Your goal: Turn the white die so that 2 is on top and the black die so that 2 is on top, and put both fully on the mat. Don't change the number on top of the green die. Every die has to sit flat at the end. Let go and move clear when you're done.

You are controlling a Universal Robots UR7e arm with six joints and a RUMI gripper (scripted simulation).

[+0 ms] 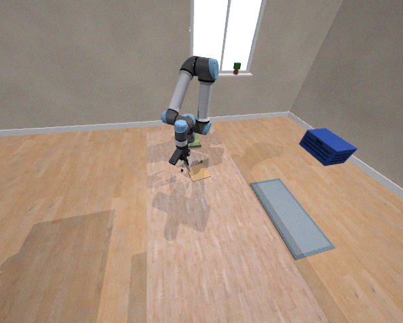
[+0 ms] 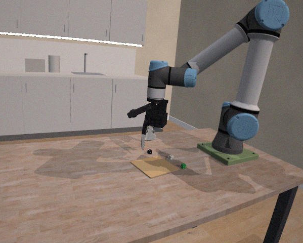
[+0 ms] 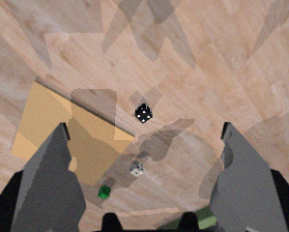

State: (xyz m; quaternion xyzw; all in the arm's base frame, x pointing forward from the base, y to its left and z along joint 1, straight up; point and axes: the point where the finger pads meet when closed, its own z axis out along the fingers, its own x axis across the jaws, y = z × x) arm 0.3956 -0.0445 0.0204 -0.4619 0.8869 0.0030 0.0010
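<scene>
The black die (image 3: pixel 143 113) lies on the wooden table just off the tan mat (image 3: pixel 70 131), with several white pips on its top face. It also shows in the exterior view (image 2: pixel 149 151). The white die (image 3: pixel 136 168) lies off the mat near its corner, and shows in the exterior view (image 2: pixel 170 156). The green die (image 3: pixel 103 192) sits beside the mat's edge, and shows in the exterior view (image 2: pixel 183 165). My gripper (image 3: pixel 145 123) is open and empty, hanging a short way above the black die. In the exterior view its fingers (image 2: pixel 146 142) point down just above that die.
The arm's green base plate (image 2: pixel 227 153) stands on the table beyond the dice. The table's front edge and right corner lie well away from the mat (image 2: pixel 155 166). A blue crate (image 1: pixel 327 146) and a grey floor mat (image 1: pixel 290 217) are off the table.
</scene>
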